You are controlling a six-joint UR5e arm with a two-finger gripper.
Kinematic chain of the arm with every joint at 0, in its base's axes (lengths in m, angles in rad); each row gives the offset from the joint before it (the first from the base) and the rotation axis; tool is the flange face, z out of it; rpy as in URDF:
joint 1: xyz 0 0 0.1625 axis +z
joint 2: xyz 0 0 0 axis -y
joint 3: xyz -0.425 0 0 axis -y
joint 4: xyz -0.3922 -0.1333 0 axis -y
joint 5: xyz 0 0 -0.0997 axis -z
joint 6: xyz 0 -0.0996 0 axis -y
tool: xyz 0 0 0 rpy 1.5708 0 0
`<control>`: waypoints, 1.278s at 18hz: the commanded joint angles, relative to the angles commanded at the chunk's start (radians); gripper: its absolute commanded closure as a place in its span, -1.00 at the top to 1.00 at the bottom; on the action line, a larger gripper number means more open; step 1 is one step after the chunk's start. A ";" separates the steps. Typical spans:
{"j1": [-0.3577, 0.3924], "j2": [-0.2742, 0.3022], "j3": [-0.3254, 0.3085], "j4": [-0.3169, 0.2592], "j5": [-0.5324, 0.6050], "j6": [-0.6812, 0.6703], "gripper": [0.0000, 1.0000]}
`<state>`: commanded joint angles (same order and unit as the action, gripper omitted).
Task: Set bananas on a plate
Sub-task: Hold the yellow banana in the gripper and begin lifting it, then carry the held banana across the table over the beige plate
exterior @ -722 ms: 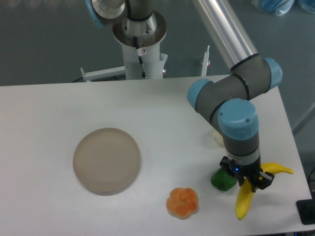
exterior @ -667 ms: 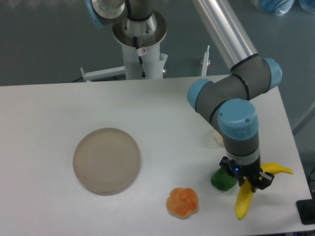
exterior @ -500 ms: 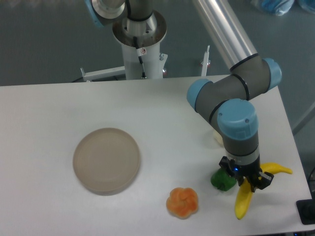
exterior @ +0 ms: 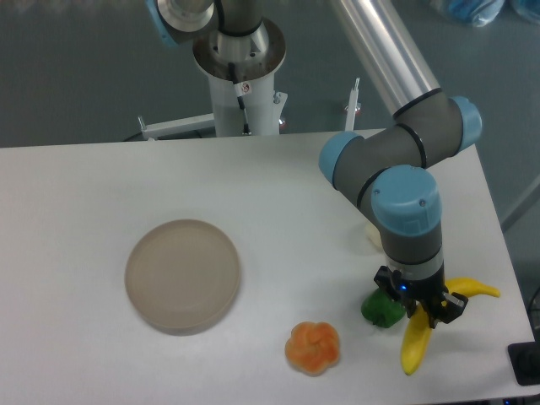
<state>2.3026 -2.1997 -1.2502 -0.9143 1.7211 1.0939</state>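
Your gripper [exterior: 424, 310] clamped on banana [exterior: 413, 344]; banana shifted slightly left, already held above the table; plate [exterior: 182, 274] well apart, carry remains.

We see a white table [exterior: 101, 177] with an orange lobed fruit [exterior: 312, 347] sitting near its front edge. Just to the right of that sits a green item [exterior: 380, 310], partly hidden. Farther back, a small pale object [exterior: 372, 237] peeks out, mostly covered.
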 joint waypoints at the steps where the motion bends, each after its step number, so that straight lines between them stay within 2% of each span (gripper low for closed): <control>1: -0.006 0.000 0.000 0.000 -0.002 -0.020 -0.52; 7: -0.086 0.034 -0.014 -0.012 -0.021 -0.159 -0.52; 15: -0.153 0.067 -0.049 -0.012 -0.020 -0.328 -0.53; 18: -0.183 0.106 -0.093 -0.012 -0.021 -0.368 -0.53; 23: -0.224 0.178 -0.211 -0.011 -0.066 -0.433 -0.53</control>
<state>2.0787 -2.0219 -1.4616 -0.9250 1.6553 0.6613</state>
